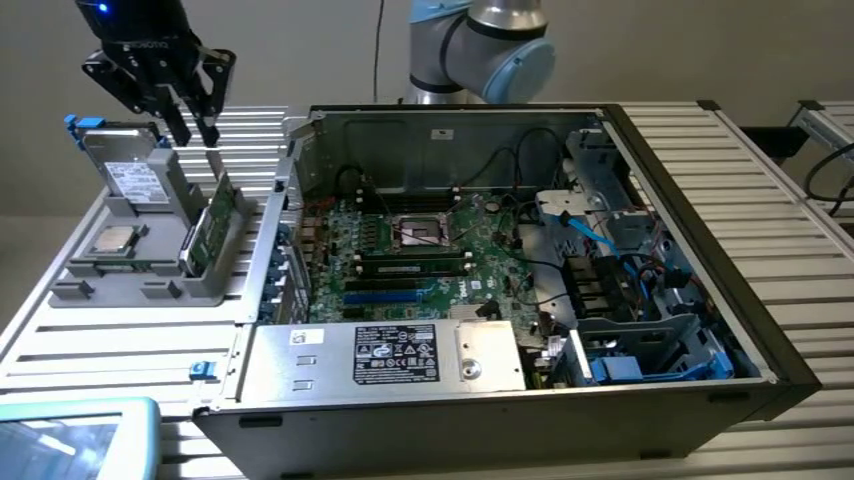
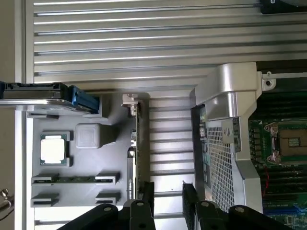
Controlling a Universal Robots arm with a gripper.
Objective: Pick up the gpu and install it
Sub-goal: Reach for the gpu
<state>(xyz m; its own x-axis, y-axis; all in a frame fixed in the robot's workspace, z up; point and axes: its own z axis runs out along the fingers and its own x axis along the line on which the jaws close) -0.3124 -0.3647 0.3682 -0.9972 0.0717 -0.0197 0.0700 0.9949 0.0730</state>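
Observation:
The gpu [image 1: 210, 228] stands on its long edge in a slot of the grey parts holder [image 1: 127, 290], at the exterior view's left beside the open computer case [image 1: 694, 230]. Its green board and silver end bracket show. My gripper [image 1: 195, 138] hangs open just above the card's far end, touching nothing. In the wrist view the gpu [image 2: 136, 143] appears edge-on, its bracket by the holder's end. My gripper [image 2: 168, 194] has one dark finger [image 2: 148, 191] close beside the card's edge, with only slatted table between the fingers.
The holder [image 2: 88, 136] also carries a silver hard drive with blue tabs [image 1: 134, 172], a square CPU chip [image 2: 53, 149] and a memory stick [image 2: 74, 179]. Inside the case lie the motherboard [image 1: 414, 255], blue expansion slots [image 1: 387, 297] and a power supply [image 1: 387, 355].

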